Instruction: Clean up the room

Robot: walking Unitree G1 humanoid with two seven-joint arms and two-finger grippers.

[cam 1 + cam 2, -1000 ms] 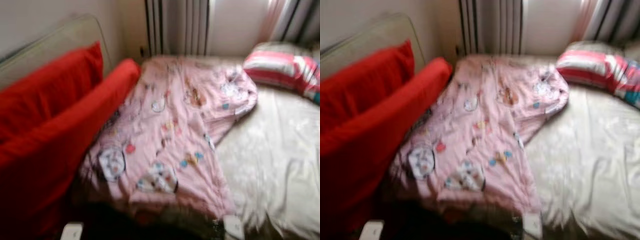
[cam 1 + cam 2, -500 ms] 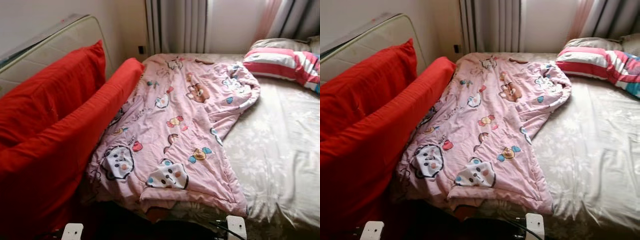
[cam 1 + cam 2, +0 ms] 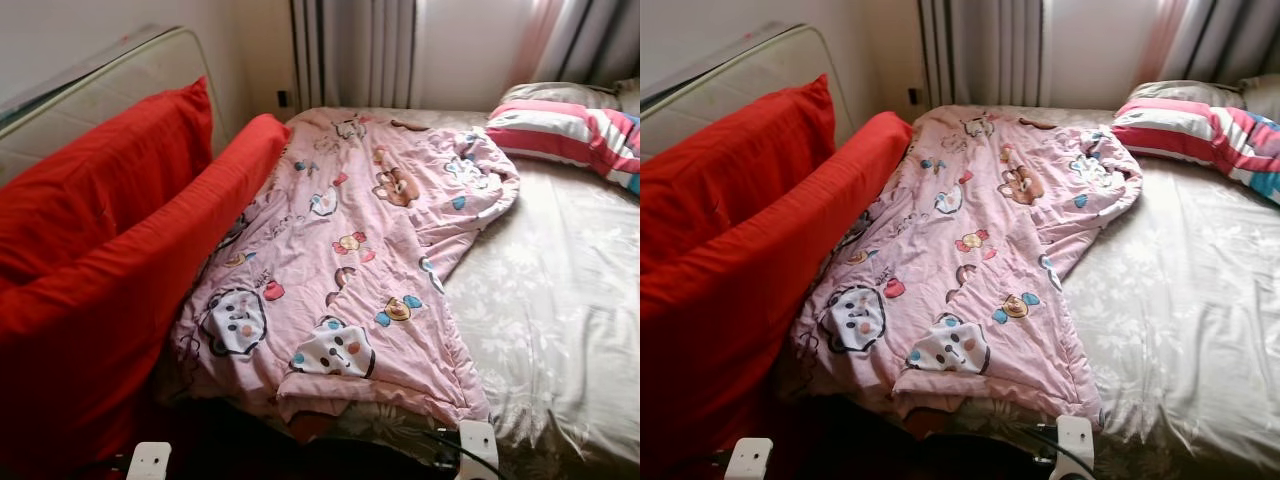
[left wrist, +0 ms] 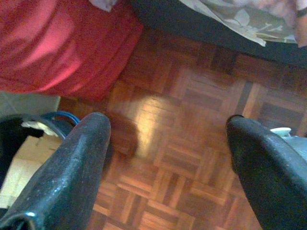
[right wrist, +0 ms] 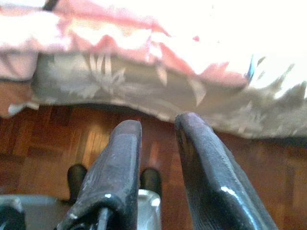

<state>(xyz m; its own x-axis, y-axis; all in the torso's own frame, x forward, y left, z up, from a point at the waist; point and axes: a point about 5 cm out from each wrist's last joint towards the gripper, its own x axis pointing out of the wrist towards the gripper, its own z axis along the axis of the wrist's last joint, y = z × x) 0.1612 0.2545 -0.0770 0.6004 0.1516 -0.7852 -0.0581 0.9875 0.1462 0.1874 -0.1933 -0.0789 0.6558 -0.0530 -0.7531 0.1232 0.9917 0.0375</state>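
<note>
Pink quilt rumpled on bed, beside red cushions.
</note>
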